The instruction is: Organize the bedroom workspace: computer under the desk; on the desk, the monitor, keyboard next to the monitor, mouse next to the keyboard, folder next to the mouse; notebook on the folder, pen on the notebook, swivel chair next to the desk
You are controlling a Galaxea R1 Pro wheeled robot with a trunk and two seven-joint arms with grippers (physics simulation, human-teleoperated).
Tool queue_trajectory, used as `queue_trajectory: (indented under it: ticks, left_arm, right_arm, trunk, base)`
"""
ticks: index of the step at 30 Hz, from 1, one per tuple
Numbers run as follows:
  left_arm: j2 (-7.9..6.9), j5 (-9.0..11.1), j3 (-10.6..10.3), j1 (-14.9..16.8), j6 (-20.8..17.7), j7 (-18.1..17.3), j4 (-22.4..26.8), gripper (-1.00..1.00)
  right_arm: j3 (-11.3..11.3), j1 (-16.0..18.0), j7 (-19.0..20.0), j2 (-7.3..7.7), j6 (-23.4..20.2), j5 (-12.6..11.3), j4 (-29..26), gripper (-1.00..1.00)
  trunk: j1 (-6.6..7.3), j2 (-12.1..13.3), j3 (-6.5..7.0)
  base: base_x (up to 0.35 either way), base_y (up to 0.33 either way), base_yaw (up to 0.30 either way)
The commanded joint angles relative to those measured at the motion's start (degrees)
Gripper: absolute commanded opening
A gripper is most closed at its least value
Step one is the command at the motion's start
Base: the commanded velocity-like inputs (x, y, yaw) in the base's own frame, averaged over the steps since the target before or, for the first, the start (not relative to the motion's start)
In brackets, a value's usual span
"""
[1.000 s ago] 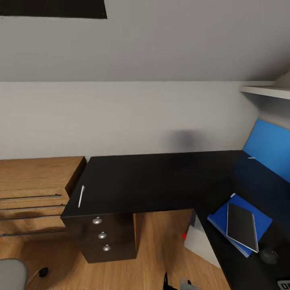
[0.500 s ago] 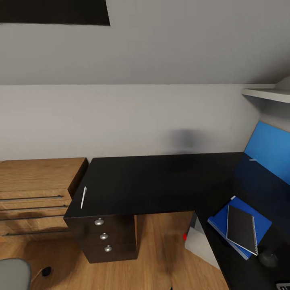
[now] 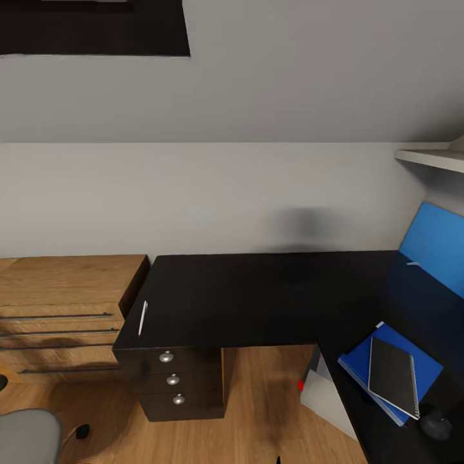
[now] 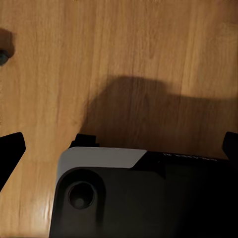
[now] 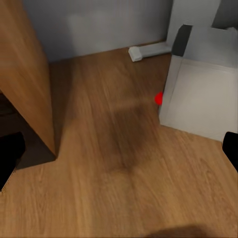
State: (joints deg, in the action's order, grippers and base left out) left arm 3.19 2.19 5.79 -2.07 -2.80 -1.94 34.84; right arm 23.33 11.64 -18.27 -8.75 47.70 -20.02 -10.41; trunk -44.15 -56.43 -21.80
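Note:
The black L-shaped desk [image 3: 258, 296] runs along the wall and turns toward me on the right. A white pen [image 3: 142, 318] lies near the desk's left edge, above the drawer unit [image 3: 173, 380]. On the right wing the blue folder [image 3: 422, 364] carries the dark notebook [image 3: 392, 376], with the mouse [image 3: 437, 425] just beside them. The grey computer [image 3: 325, 398] [image 5: 201, 96] stands on the floor under the desk. The swivel chair [image 3: 26, 438] shows its seat at the bottom left. My left gripper [image 4: 119, 148] and right gripper [image 5: 119, 151] hang open over the floor. Monitor and keyboard are out of view.
A low light-wood chest of drawers adjoins the desk's left end. A blue wall panel [image 3: 435, 258] and a white shelf [image 3: 430, 158] sit at the right. Wood floor [image 3: 264, 412] lies between the drawer unit and the computer. My own base [image 4: 139, 198] is below the left gripper.
The whole head view has shifted, so the desk and its things sit further right and lower in the picture: the camera moved. More of the chair seat shows now.

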Motion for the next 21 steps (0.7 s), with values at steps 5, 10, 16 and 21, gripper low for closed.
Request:
queue_trajectory:
  ticks: [5,10,16,21]
  left_arm:
    - [0.06,0.3,0.3,0.0,-0.2,-0.3,-0.5,1.00]
    - [0.16,0.2,0.3,0.0,2.2,-0.3,-2.6,1.00]
    - [0.28,0.2,0.3,0.0,8.9,-0.3,-4.1,1.00]
    - [0.24,0.4,0.8,0.0,18.3,-0.2,-4.4,1.00]
  right_arm:
    - [0.5,0.0,-0.3,0.04,1.3,-0.4,0.3,1.00]
    - [0.5,0.0,-0.3,0.05,1.7,-0.4,0.3,1.00]
    - [0.6,0.0,-0.3,-0.01,1.9,-0.3,0.3,1.00]
    - [0.5,0.0,-0.3,0.06,1.8,-0.4,0.3,1.00]
  trunk:
    - [1.10,2.0,1.22]
    - [2.19,4.0,2.37]
    - [3.51,6.4,3.50]
    - [4.61,8.4,4.40]
  base:
    - [0.000,0.000,0.182]
    - [0.000,0.000,0.231]
    - [0.000,0.000,0.272]
    - [0.000,0.000,0.280]
